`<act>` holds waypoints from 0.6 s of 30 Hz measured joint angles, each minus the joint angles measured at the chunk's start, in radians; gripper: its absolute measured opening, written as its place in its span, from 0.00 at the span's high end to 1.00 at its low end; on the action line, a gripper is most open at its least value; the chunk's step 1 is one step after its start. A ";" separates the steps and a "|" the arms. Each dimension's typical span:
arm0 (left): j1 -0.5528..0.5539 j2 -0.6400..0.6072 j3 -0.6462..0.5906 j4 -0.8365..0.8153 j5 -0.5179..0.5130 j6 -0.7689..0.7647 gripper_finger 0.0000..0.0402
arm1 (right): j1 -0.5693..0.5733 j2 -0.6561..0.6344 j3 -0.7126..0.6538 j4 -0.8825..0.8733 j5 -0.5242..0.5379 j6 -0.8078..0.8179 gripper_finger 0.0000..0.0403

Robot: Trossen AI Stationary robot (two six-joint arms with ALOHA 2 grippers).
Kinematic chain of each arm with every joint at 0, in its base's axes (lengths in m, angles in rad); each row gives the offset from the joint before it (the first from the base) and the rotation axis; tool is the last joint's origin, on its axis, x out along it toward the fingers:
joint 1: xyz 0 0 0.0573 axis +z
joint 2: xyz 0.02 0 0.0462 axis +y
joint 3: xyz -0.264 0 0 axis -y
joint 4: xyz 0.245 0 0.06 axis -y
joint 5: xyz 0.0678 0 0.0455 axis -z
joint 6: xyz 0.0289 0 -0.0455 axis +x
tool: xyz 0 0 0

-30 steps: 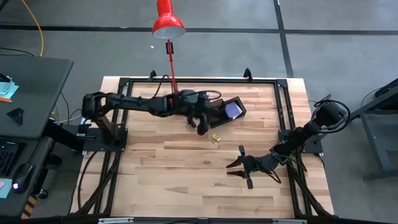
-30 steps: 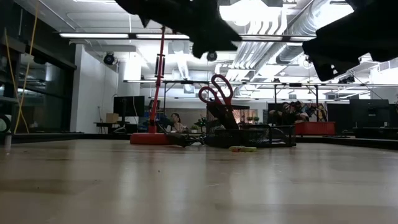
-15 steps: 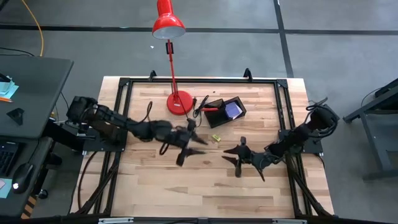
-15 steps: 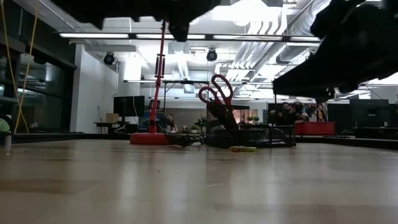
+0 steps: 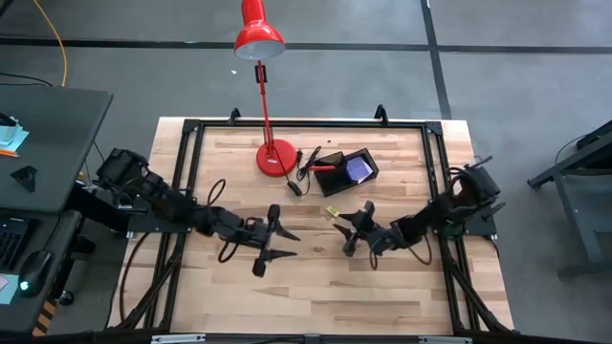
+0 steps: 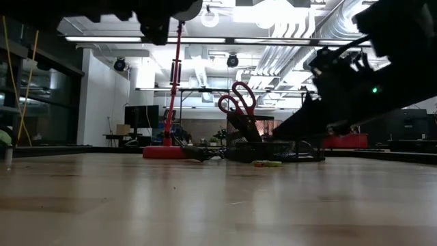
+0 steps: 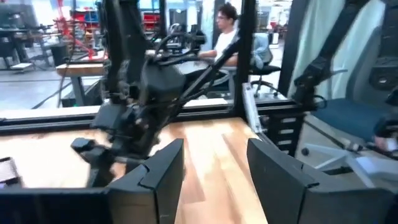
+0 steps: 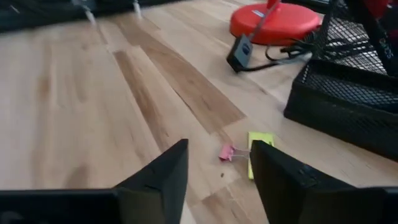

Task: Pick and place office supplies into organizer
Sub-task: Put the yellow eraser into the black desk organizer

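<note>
The black mesh organizer (image 5: pixel 346 169) stands at the table's far middle, beside the red lamp base. It holds the purple-blue pad (image 5: pixel 358 169), and the red-handled scissors (image 6: pixel 237 102) stand upright in it. The tiny yellow piece (image 5: pixel 332 212) lies flat on the wood with a small pink clip (image 8: pixel 227 152) beside it. My right gripper (image 5: pixel 351 229) is open and hovers just near and right of the yellow piece (image 8: pixel 260 155). My left gripper (image 5: pixel 275 245) is open over bare wood in the middle of the table. No pink pad shows.
The red lamp's round base (image 5: pixel 275 158) sits left of the organizer, its cord and switch (image 8: pixel 239 53) trailing toward the yellow piece. A black frame (image 5: pixel 182 134) borders the table. Bare wood lies along the near half. A person (image 7: pixel 227 31) sits beyond the table.
My left gripper has drawn back from the organizer toward the near edge and the table's left, staying open. My right gripper has moved from the near right toward the far edge and left, closing in on the yellow piece. The organizer and its contents have stayed put.
</note>
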 joint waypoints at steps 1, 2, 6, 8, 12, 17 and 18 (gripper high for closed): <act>-0.011 -0.003 -0.003 0.002 -0.001 0.001 0.58 | 0.000 0.013 0.012 -0.017 0.007 -0.002 0.58; -0.025 -0.006 -0.008 0.013 -0.001 0.004 0.58 | -0.001 0.032 0.027 -0.037 0.007 -0.020 0.56; -0.076 -0.033 -0.014 0.037 -0.005 0.053 0.58 | 0.000 0.101 0.080 -0.069 0.034 -0.066 0.52; -0.103 -0.048 -0.014 0.037 -0.028 0.083 0.58 | 0.000 0.123 0.100 -0.070 0.035 -0.105 0.51; -0.144 -0.056 -0.051 0.080 -0.075 0.118 0.58 | 0.000 0.133 0.126 -0.084 0.067 -0.148 0.51; -0.127 -0.056 -0.148 0.242 -0.109 0.141 0.58 | 0.007 0.133 0.121 -0.104 0.151 -0.178 0.51; -0.119 -0.056 -0.164 0.262 -0.108 0.143 0.58 | 0.008 0.133 0.121 -0.108 0.164 -0.179 0.51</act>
